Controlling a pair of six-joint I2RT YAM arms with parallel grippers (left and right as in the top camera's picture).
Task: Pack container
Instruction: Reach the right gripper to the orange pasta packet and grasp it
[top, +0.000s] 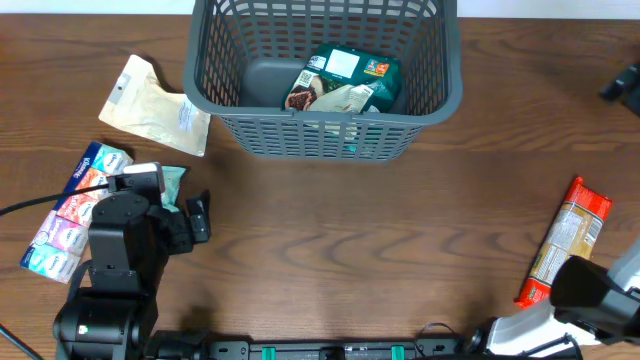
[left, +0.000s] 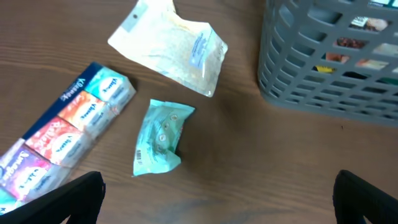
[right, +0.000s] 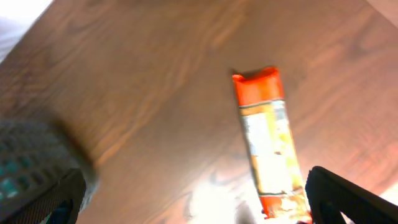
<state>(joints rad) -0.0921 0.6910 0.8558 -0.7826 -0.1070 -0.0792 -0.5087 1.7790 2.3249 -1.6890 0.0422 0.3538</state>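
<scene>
grey slotted container (top: 440, 90) upright, holding packets.

Loose packets on the wooden table (top: 350, 230).
A teal packet (left: 158, 138) lies just ahead of the left gripper (left: 217, 208). A tissue multipack (left: 62, 134) lies ahead and off to its left, and a cream pouch (left: 174, 53) farther ahead, beyond the teal one. An orange-red packet (right: 267, 143) lies ahead of the right gripper (right: 199, 208), toward its right side.
</scene>
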